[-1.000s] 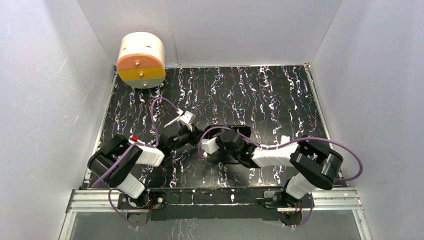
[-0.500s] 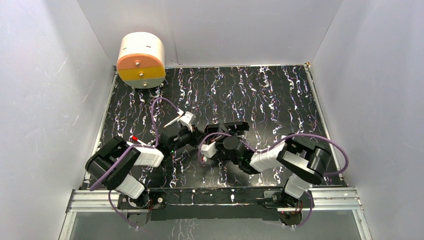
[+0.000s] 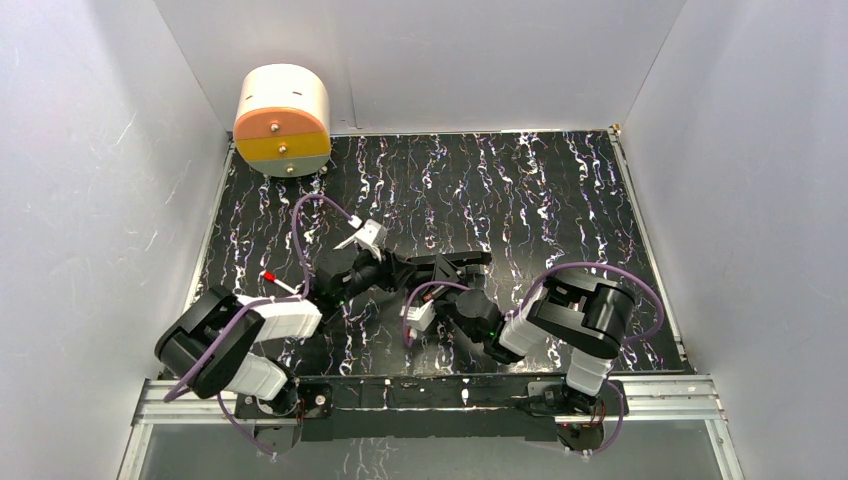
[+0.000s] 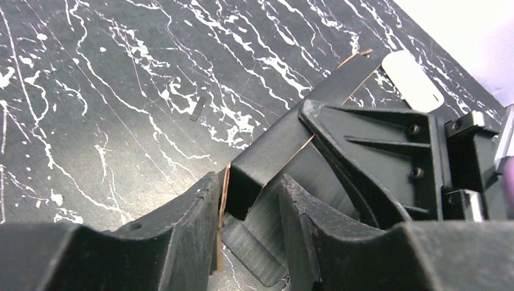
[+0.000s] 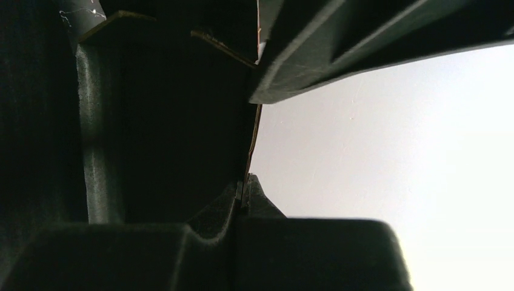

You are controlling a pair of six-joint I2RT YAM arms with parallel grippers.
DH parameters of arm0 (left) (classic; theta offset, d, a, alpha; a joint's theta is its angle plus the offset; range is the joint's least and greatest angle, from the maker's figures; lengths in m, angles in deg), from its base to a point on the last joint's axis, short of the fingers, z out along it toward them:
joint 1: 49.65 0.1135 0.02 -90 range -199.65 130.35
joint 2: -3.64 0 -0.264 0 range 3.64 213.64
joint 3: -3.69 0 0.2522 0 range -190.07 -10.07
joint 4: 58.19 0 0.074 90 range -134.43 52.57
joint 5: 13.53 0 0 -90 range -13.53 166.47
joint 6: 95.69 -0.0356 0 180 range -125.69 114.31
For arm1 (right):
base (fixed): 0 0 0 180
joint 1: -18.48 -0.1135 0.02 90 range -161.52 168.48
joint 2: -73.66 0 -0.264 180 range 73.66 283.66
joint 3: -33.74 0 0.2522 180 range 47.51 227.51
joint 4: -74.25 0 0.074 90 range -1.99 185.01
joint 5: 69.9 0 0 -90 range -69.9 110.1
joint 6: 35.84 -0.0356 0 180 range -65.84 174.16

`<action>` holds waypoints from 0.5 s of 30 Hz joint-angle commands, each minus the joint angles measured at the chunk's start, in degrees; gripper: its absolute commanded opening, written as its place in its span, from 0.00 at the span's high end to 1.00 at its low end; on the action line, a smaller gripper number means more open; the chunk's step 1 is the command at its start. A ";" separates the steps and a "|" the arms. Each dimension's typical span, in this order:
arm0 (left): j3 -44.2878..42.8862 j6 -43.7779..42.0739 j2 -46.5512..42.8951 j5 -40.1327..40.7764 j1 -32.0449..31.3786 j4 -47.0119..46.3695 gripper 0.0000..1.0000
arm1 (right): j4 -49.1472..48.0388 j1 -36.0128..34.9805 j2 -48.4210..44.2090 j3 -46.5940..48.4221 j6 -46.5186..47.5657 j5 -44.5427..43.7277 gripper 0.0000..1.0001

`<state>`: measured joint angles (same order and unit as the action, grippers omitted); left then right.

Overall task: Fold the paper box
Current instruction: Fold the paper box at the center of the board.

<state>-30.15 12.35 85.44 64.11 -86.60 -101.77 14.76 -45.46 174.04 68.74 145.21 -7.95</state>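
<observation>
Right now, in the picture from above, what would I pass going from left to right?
Round cream-and-orange drum → black two-finger left gripper → matte black card paper box → black elbow of the right arm.

White walls enclose a black, white-veined marbled tabletop

The top external view looks down from above onto the whole worktop. Both wrist views face the paper box at very close range; all three views share it.
</observation>
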 commanded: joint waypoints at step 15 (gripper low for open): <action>-2.17 -1.87 -10.72 6.59 11.25 10.29 0.54 | -8.75 -0.61 2.06 -0.68 1.53 1.63 1.00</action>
<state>-30.08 11.67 71.34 69.47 -77.75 -94.77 10.74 -45.77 175.72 67.89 146.35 -7.17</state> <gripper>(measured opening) 0.468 0.019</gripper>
